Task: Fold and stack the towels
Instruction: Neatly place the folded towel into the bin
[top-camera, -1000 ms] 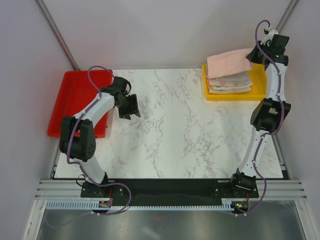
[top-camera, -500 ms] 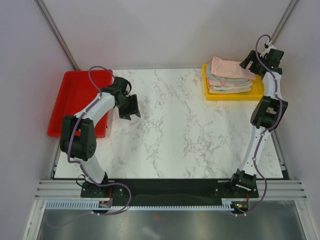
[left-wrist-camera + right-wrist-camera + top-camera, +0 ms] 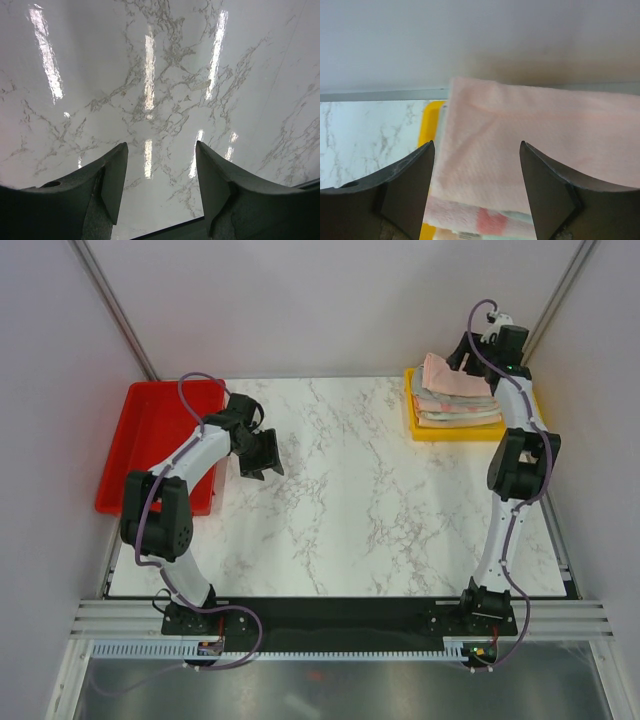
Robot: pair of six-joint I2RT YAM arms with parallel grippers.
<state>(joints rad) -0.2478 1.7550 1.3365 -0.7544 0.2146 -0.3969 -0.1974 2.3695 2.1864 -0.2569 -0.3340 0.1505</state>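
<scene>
Our right fingers (image 3: 422,167) stood wide apart and released, gripping nothing. Between them, in the right wrist view, we saw the pink towel (image 3: 530,145) lying below, on top of the pile. A lower towel (image 3: 490,221) under it carried a reddish printed mark, too blurred for us to read. This stack of towels (image 3: 455,405) sat in the yellow tray (image 3: 520,426) at the far right corner of the worktop (image 3: 380,510), and the right arm (image 3: 515,465) reached up along the right edge to hold the fingers over the tray's far side.

Our left fingers (image 3: 116,172) were likewise spread and empty, hanging over bare white marble with grey veins and streaks of lamp glare. From above, the left arm (image 3: 195,455) bent out from its base so that these fingers hung over the left part of the worktop, just beside the red tray (image 3: 150,440). That tray lay at the left edge, well apart from the towels.
</scene>
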